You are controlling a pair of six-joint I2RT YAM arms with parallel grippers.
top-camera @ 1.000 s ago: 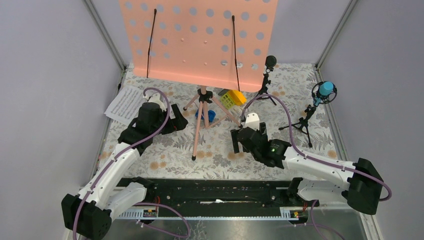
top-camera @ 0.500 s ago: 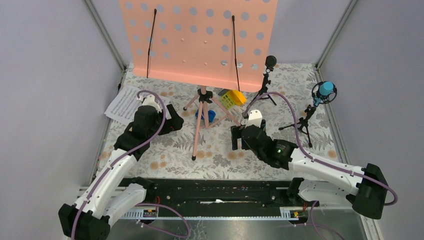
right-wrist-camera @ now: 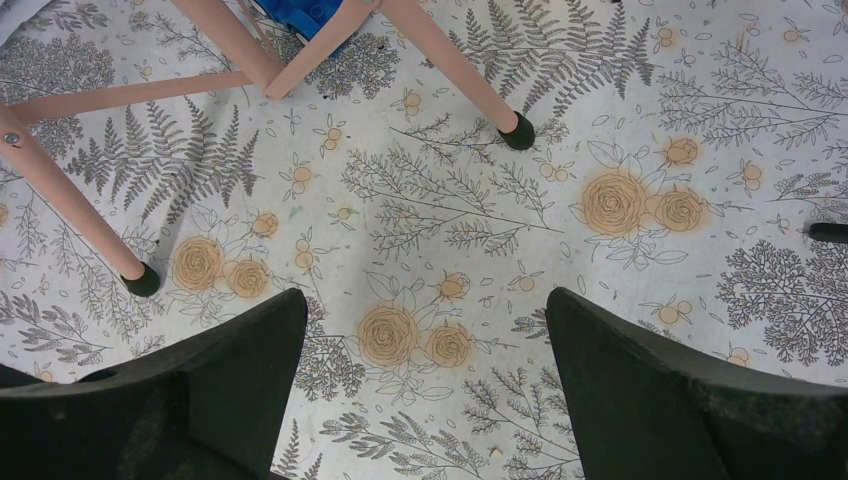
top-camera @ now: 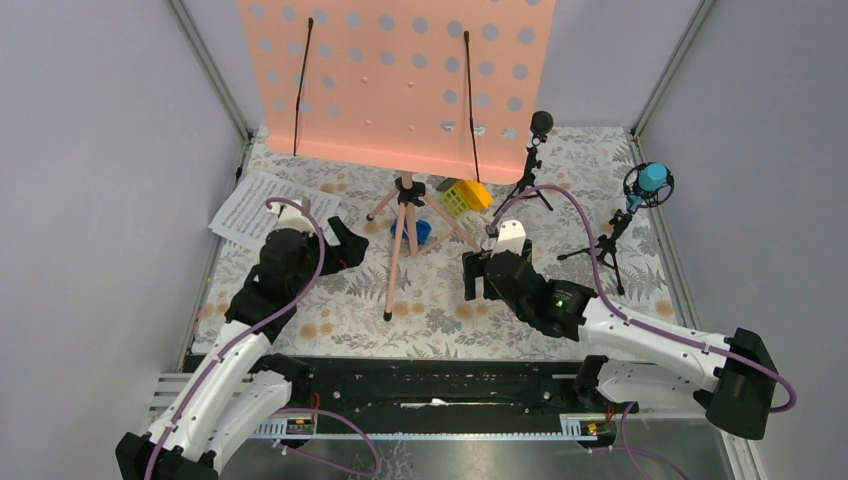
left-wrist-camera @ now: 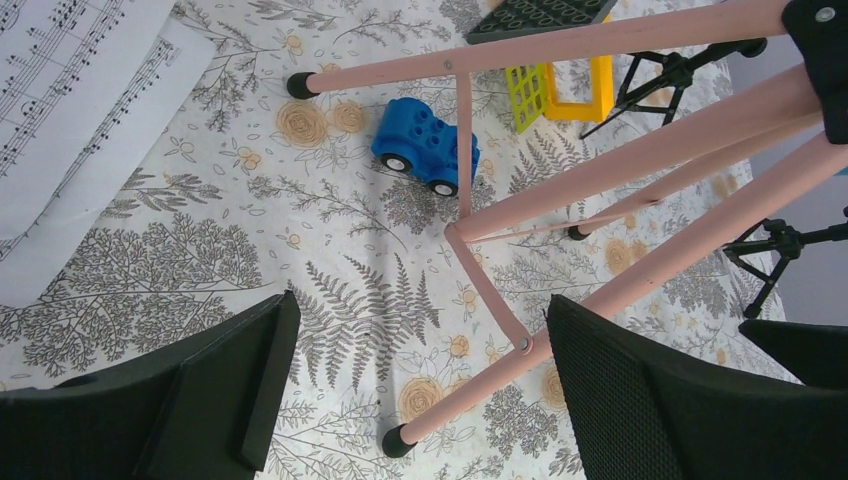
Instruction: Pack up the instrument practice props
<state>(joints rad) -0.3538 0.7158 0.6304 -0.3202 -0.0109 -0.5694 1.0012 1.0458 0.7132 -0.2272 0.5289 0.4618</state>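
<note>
Flowered cloth (top-camera: pixel 440 300) covers the table. Pink music stand (top-camera: pixel 400 80) stands upright at back centre, its perforated board facing the arms and its tripod legs spread on the cloth.

Left gripper (left-wrist-camera: pixel 415 340) hovers over the cloth just right of the sheet music, fingers spread wide with nothing in them. In the wrist view one stand leg runs across the gap between them, with no contact.

Right gripper (right-wrist-camera: pixel 425 320) hovers low over the cloth, right of the stand's front leg. It is also wide open and empty, with bare cloth between its fingers.

Sheet music (top-camera: pixel 250 205) lies flat at back left, by the wall.

Blue mic (top-camera: pixel 652 180) stands on its small black tripod at the right edge. Black mic (top-camera: pixel 540 123) is on its tripod at back, near the board's lower right corner.

Yellow block (top-camera: pixel 462 196) sits between the stand's right leg and the black mic's tripod. Blue toy car (left-wrist-camera: pixel 425 150) sits under the stand, between its legs.
</note>
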